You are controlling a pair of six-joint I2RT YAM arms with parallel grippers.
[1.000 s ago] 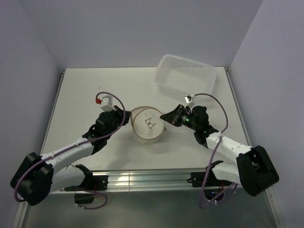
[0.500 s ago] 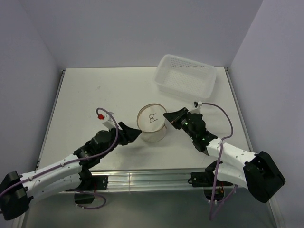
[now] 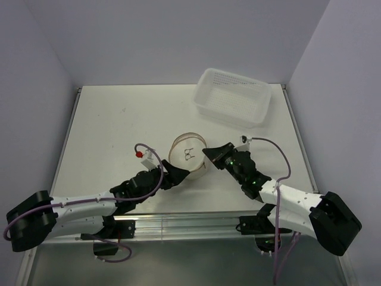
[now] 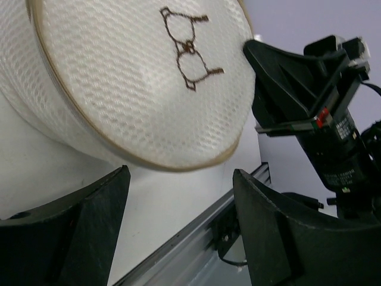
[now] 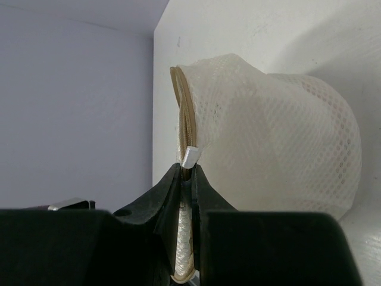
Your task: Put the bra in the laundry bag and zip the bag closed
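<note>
The laundry bag (image 3: 189, 156), a round mesh drum with a beige zip rim, stands mid-table with its bra-icon lid tilted toward the camera. The lid fills the upper part of the left wrist view (image 4: 137, 83). My right gripper (image 3: 209, 154) is shut on the bag's right rim. In the right wrist view its jaws (image 5: 187, 170) pinch the beige zip rim (image 5: 181, 101) just below a small white tab (image 5: 191, 156). My left gripper (image 3: 178, 174) is open and empty, low at the bag's near-left side, with its fingers (image 4: 89, 226) apart below the rim. The bra shows in no view.
A white perforated plastic basket (image 3: 233, 95) stands at the back right. The metal rail (image 3: 190, 225) runs along the table's near edge, just behind both arms. Purple cables loop off both wrists.
My left gripper has swung from the bag's left side round to its near-left, lower and closer. The right gripper has stayed shut on the rim; the bag has shifted slightly.
</note>
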